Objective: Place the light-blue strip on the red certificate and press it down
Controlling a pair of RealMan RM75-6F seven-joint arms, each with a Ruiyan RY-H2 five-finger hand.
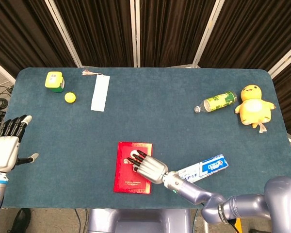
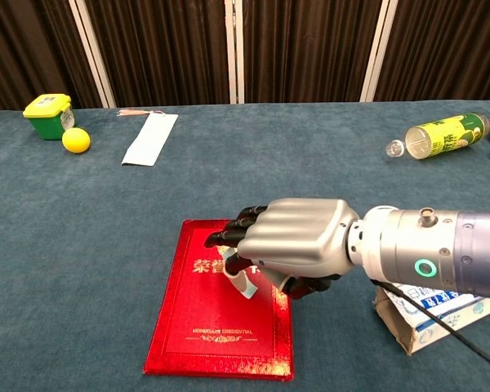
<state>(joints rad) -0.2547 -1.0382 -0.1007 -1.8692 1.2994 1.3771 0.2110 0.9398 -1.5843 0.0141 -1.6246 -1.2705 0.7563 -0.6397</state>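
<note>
Right hand (image 2: 290, 243) palm-down over red certificate (image 2: 204, 327) near table's front edge, fingers curled onto small light-blue strip (image 2: 243, 282) on its cover, left hand (image 1: 5, 148) open, empty, far left

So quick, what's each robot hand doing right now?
Left hand: open, fingers apart, holding nothing, over the table's left edge.
Right hand: over the red certificate, with the light-blue strip under its fingers; a grip cannot be told.
</note>
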